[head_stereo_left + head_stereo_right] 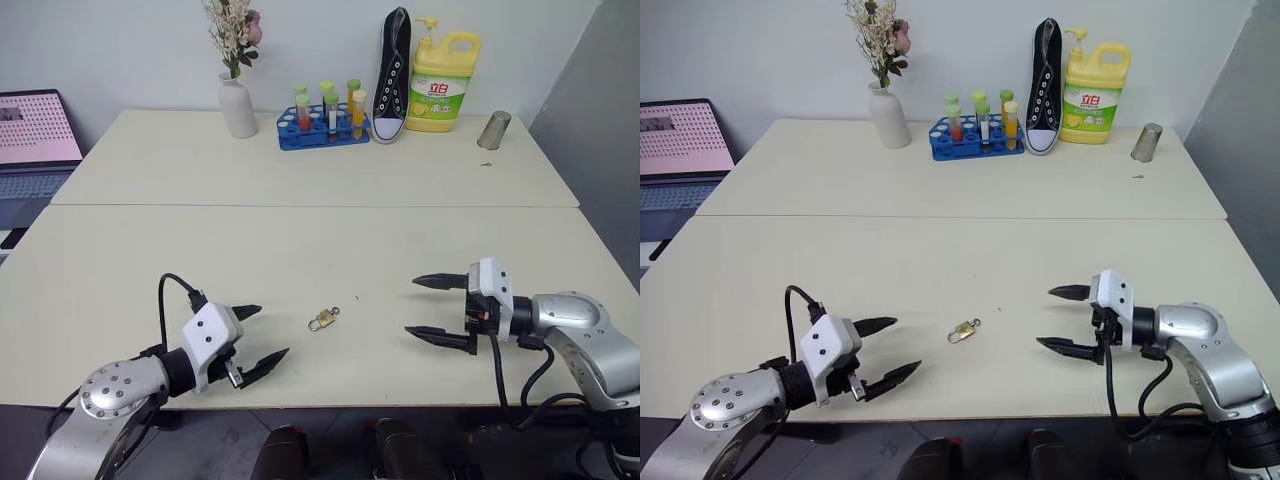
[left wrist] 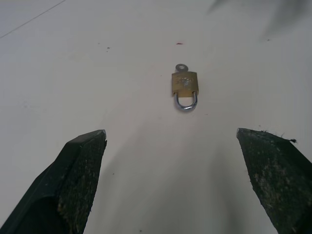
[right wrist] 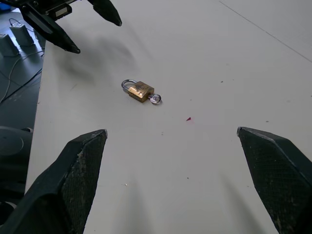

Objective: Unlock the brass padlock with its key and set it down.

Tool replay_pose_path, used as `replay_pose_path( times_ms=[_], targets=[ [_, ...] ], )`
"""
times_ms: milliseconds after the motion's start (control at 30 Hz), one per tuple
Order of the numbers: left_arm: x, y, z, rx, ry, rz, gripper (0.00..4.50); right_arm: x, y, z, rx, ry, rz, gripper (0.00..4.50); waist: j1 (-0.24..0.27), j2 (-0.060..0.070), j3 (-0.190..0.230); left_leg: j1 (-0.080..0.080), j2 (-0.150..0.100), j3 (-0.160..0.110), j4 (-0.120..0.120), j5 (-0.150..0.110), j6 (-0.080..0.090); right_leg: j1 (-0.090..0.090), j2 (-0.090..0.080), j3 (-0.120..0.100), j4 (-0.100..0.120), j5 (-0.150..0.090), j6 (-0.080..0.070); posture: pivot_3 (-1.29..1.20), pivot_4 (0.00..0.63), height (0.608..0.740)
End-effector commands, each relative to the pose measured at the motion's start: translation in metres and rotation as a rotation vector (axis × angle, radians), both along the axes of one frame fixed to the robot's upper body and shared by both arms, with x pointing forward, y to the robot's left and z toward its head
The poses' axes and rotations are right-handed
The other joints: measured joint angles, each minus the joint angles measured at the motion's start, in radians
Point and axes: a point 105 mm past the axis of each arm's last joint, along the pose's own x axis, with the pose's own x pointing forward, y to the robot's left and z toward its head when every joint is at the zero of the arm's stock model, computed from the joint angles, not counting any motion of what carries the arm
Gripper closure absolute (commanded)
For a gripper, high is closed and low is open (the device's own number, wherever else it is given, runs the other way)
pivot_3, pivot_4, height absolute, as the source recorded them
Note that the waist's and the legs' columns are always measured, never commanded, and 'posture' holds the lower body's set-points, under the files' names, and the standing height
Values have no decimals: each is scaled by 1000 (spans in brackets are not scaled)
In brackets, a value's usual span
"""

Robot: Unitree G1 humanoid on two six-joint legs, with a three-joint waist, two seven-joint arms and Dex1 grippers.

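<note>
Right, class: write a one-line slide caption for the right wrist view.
Small brass padlock with silvery key in its base lies on the cream table, between open right gripper and left gripper.

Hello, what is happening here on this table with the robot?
A humanoid robot has both arms out over a cream table, and nothing is being handled at this moment. The left hand and the right hand are both open and empty. Between them the small brass padlock lies on the table, apart from both hands, with the key at the end opposite its shackle. The shackle looks closed, so the unlocking appears not yet done.
</note>
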Motion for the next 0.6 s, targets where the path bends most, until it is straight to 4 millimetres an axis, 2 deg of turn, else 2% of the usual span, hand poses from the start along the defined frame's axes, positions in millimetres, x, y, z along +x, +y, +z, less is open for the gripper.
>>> replay_pose_path(
  times_ms=[33, 600],
  targets=[
    [1, -10, 8, -27, -38, -21, 0, -2, 2, 5, -1, -34, 34, 18, 0, 0, 0, 0, 0, 0, 0, 0, 0, 0, 0, 0, 0, 0, 0, 0, 150, 740],
    [12, -26, 1, -41, 0, -52, 0, -4, 5, -2, 20, -26, 36, 18, 0, 0, 0, 0, 0, 0, 0, 0, 0, 0, 0, 0, 0, 0, 0, 0, 150, 740]
  ],
)
